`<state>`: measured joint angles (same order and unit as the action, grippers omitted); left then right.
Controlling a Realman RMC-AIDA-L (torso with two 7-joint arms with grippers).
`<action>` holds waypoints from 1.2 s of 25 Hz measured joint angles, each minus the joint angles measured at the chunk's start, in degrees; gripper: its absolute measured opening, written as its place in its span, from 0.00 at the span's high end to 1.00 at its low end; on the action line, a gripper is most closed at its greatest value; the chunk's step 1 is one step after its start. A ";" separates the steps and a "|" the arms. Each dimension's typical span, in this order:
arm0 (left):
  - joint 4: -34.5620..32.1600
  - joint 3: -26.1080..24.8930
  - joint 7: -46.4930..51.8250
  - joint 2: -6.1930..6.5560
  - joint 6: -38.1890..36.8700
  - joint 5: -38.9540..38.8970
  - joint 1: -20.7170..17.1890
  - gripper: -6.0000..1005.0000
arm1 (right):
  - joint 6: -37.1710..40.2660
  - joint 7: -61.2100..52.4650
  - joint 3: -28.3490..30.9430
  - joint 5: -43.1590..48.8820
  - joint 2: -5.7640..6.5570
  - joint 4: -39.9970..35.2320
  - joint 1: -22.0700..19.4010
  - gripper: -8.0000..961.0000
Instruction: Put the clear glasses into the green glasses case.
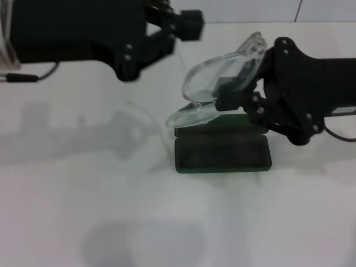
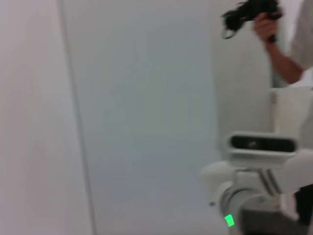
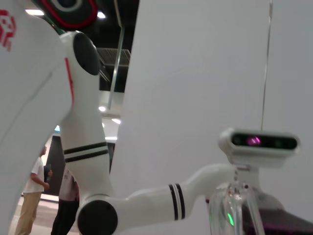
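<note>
Above the open green glasses case (image 1: 222,153), right gripper (image 1: 236,92) pinching clear glasses (image 1: 214,83).

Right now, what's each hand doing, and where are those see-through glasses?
Right hand shut on the clear glasses, held in the air above the open green glasses case. Left hand raised, idle, away from the case. Nothing in the way.

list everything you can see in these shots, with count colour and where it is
clear glasses: 1, transparent, held in the air above the case
green glasses case: 1, dark green with dark lining, open on the table, right of centre
table: 1, white, under everything
cable: 1, dark, far left table edge
bystander: 1, light shirt, holding a black object, background of left wrist view
right gripper: 1, black, shut on the clear glasses
left gripper: 1, black, raised at upper left, holding nothing
</note>
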<state>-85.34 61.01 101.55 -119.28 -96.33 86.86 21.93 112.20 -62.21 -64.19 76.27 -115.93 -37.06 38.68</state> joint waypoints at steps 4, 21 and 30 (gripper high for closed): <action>0.96 -5.21 0.00 0.00 0.11 2.63 0.15 0.96 | 1.30 1.72 0.11 -1.32 0.07 0.12 -0.87 0.93; 12.14 -9.28 -1.11 0.19 0.02 2.44 4.03 0.96 | 6.11 6.21 -0.17 -4.25 0.33 0.05 -1.10 0.93; 17.26 -4.75 -1.92 -0.16 -0.89 -2.14 7.52 0.96 | 5.40 7.66 0.25 -4.32 0.33 3.60 -0.30 0.93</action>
<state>-68.08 56.26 99.63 -119.44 -97.22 84.72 29.45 117.60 -54.55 -63.94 71.95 -115.59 -33.46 38.37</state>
